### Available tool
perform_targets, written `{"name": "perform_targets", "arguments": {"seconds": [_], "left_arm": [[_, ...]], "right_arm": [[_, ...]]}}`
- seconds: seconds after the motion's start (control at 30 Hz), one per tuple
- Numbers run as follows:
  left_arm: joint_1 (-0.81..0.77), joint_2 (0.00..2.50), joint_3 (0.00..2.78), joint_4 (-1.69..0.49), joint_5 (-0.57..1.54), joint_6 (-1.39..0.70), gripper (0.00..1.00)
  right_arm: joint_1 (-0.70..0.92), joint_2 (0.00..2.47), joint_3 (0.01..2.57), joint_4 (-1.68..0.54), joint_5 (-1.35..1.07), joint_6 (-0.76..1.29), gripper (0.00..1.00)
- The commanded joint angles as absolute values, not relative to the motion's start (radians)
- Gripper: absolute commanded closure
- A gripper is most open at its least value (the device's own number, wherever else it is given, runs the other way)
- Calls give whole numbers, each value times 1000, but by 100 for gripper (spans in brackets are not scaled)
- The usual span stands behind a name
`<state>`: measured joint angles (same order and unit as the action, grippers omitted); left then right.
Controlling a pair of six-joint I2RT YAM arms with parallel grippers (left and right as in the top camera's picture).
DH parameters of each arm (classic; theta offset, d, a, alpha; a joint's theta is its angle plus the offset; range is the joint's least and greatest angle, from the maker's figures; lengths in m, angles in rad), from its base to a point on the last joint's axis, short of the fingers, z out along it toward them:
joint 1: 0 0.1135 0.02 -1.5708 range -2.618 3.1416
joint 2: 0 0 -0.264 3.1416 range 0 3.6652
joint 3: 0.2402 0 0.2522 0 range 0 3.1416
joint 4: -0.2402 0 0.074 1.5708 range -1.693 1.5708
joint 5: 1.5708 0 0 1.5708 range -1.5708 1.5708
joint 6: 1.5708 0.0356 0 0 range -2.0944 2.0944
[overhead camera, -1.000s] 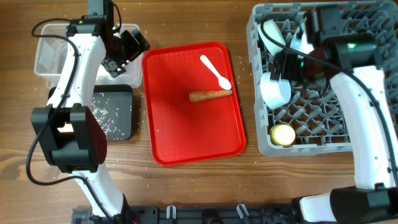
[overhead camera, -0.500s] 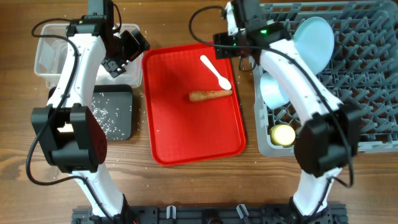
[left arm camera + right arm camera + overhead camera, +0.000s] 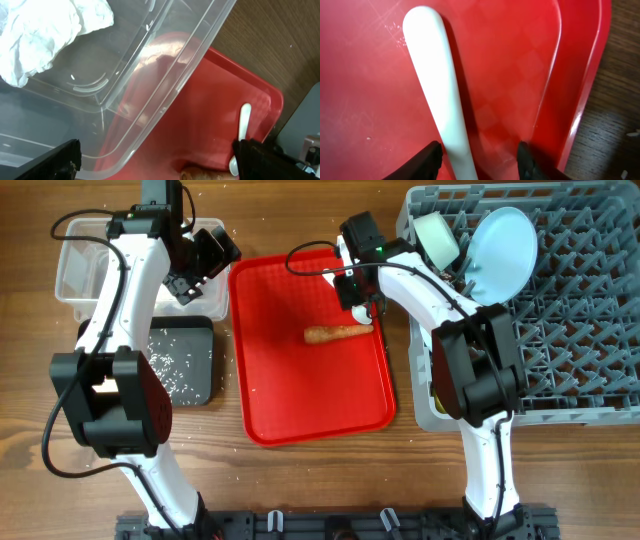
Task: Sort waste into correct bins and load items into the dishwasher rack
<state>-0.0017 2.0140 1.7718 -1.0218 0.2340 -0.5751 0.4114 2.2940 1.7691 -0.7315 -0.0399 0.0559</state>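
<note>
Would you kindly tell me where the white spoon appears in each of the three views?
Overhead: spoon near the upper right corner of the red tray, partly hidden by the right arm.
Left wrist: spoon at lower right, on the tray.
Right wrist: its handle runs down left of centre.
Shared landmark: the red tray.
</note>
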Motion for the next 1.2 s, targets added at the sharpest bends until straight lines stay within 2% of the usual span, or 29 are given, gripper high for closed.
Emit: {"name": "perform_targets", "arguments": {"seconds": [0.0,0.07,0.13,0.2,0.4,0.53,0.63,0.73,0.83,1.0,1.03,1.07,1.13,1.17], "left_arm": [[-2,2009,1766,-1022,235,-584,0],[-2,2009,1766,-1022,235,-584,0],[-2,2009,1766,-1022,235,-584,0],[-2,2009,1766,-1022,235,-584,0],[-2,2009,1766,-1022,235,-584,0],[-2,2009,1766,-1022,235,-584,0],[-2,2009,1766,-1022,235,-584,0],[-2,2009,1766,-1022,235,-584,0],[-2,2009,1766,-1022,235,-584,0],[-2,2009,1766,-1022,235,-584,0],[-2,2009,1766,-1022,235,-584,0],[-2,2009,1766,-1022,235,-584,0],[-2,2009,1766,-1022,235,-584,0],[-2,2009,1766,-1022,235,-584,0]], "right_arm": [[420,2317,1774,-731,-36,49,60],[420,2318,1774,-746,-37,48,72],[420,2318,1773,-771,-61,28,88],[420,2318,1774,-775,-62,30,96],[411,2246,1857,-858,-110,28,95],[400,2103,1946,-965,-102,25,96],[364,1943,1964,-1110,6,27,96],[271,1829,1963,-1276,72,68,96],[102,1795,1953,-1427,98,181,95],[-20,1795,1806,-1448,67,216,96],[-27,1795,1783,-1443,67,210,93],[-33,1795,1760,-1436,70,209,86],[-44,1795,1726,-1427,83,209,48],[-44,1795,1726,-1424,83,209,46]]}}
